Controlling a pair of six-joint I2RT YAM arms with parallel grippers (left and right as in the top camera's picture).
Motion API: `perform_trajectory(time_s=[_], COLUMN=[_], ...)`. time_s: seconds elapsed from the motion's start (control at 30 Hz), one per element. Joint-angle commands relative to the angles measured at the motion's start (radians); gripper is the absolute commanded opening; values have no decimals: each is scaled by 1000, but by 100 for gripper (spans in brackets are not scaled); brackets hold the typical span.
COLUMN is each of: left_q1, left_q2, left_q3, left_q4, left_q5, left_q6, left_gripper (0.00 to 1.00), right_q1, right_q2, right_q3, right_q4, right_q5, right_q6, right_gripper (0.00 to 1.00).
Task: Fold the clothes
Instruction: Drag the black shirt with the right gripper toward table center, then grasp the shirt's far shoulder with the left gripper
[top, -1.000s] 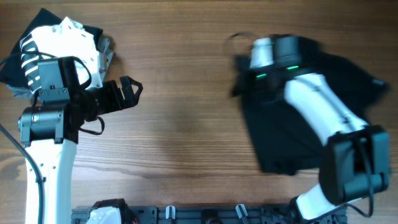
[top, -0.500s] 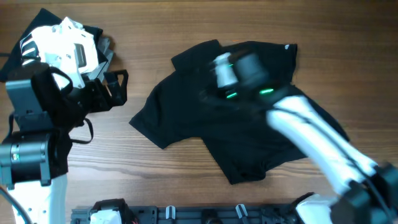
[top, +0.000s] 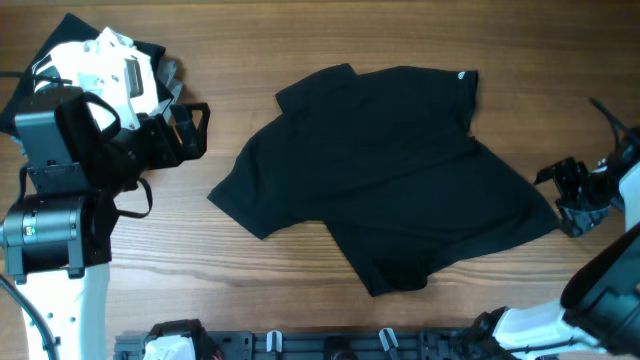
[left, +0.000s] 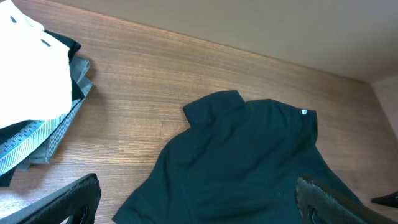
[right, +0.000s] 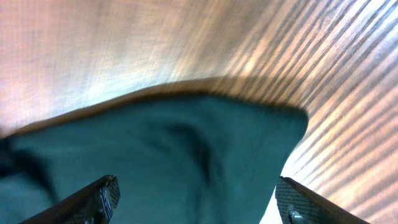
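I am working on a robot test bench, most likely in a laboratory and not in a home. Two white-and-black machine arms, the left arm (top: 55, 230) and the right arm (top: 610, 290), rise from the near edge of a wooden surface (top: 300, 60). A black mounting rail (top: 330, 345) with small clips runs along that edge between them. Beyond the surface, the left wrist camera shows a plain pale wall (left: 280, 25). The only household things are a black T-shirt (top: 390, 190) lying on the wood and a pile of other garments (top: 62, 30) at the far left corner.
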Motion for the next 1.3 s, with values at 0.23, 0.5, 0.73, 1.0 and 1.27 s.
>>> perform_trajectory(time_s=[0.23, 0.5, 0.73, 1.0, 1.27], left_q1=[-5, -5, -21, -224, -456], left_q2=[1, 1, 50, 317, 735], left_q3=[10, 10, 10, 10, 10], left_q4=[-5, -5, -4, 115, 407], left_q5=[17, 17, 73, 68, 49], left_q6=[4, 4, 5, 8, 195], left_gripper=[100, 100, 100, 86, 59], right_q1=[0, -44, -196, -177, -94], right_q2=[176, 185, 98, 39, -106], right_q3=[-8, 46, 472, 555, 555], right_q4=[67, 110, 35, -2, -101], right_q5=[62, 62, 49, -192, -390], right_q6=[78, 113, -6, -8, -167], right_gripper=[58, 4, 13, 69, 65])
